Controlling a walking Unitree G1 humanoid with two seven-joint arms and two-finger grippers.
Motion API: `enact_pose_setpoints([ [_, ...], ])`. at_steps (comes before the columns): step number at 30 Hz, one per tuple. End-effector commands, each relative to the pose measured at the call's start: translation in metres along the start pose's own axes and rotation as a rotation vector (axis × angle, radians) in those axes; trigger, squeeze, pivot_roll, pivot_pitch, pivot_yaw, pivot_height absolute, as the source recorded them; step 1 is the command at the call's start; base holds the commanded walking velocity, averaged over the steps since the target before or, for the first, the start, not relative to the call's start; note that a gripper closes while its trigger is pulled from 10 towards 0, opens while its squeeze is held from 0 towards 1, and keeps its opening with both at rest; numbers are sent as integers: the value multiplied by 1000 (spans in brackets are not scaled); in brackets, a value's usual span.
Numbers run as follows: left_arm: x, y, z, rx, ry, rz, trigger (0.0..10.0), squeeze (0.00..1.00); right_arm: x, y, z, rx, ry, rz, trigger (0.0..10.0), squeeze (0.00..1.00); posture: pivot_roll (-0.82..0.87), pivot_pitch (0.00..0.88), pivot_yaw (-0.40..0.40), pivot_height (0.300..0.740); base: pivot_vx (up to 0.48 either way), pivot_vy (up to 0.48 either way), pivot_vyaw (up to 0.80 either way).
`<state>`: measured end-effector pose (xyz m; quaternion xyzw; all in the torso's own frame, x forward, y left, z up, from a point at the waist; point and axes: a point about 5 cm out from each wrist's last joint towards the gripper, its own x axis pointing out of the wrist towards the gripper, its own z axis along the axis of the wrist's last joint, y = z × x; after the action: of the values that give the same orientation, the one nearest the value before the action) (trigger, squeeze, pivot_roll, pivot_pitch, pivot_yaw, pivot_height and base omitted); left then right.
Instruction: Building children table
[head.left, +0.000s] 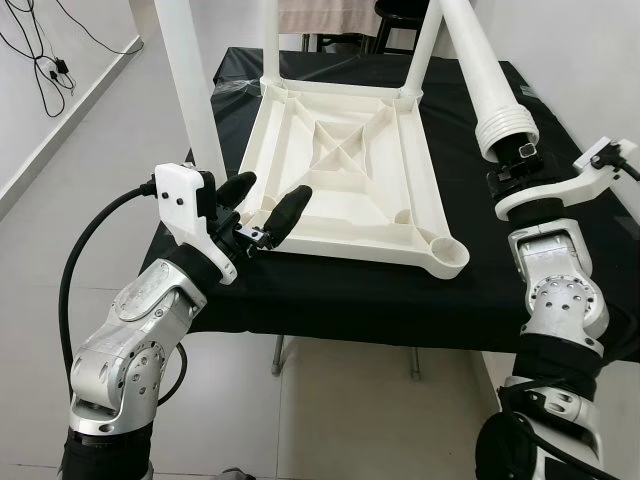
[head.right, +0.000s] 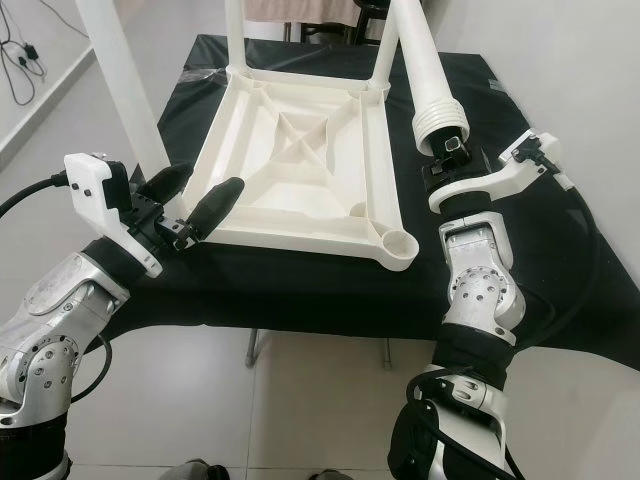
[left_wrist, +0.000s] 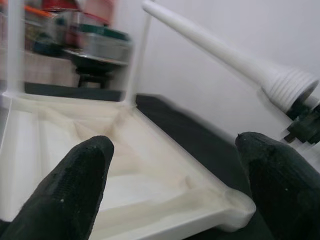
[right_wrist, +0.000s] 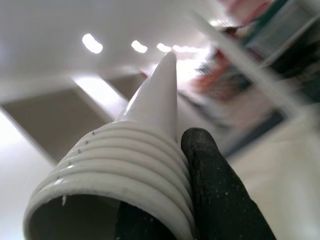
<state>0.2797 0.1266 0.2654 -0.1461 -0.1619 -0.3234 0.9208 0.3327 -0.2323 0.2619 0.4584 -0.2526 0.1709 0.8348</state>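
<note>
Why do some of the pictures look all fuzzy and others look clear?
Left eye view: sharp and evenly lit, the white tabletop clear on the black cloth. Left wrist view: the shelves behind are smeared, and the left pincer's fingertips are soft. Right wrist view: the background is a blur with ceiling lights glaring; the ribbed end of the table leg looms close.

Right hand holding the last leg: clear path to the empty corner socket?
Probably yes. The right hand grips the leg by its threaded end, above and beside the empty socket; nothing stands between them. The leg needs turning upright.
</note>
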Motion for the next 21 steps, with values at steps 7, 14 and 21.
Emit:
enact_pose_setpoints([
  [7, 28, -23, 49, -320, -200, -348, 10000, 0, -15, 61, 17, 295, -62, 554, 10000, 0, -8, 70, -31, 740, 0, 0, 0],
  [14, 32, -31, 61, -446, -266, -431, 10000, 0, -38, 74, -17, 243, 222, 766, 10000, 0, -6, 62, -32, 740, 0, 0, 0],
  [21, 27, -36, 79, -544, -307, -580, 10000, 0, -49, 74, -28, 293, 337, 848, 10000, 0, 3, 52, -37, 740, 0, 0, 0],
])
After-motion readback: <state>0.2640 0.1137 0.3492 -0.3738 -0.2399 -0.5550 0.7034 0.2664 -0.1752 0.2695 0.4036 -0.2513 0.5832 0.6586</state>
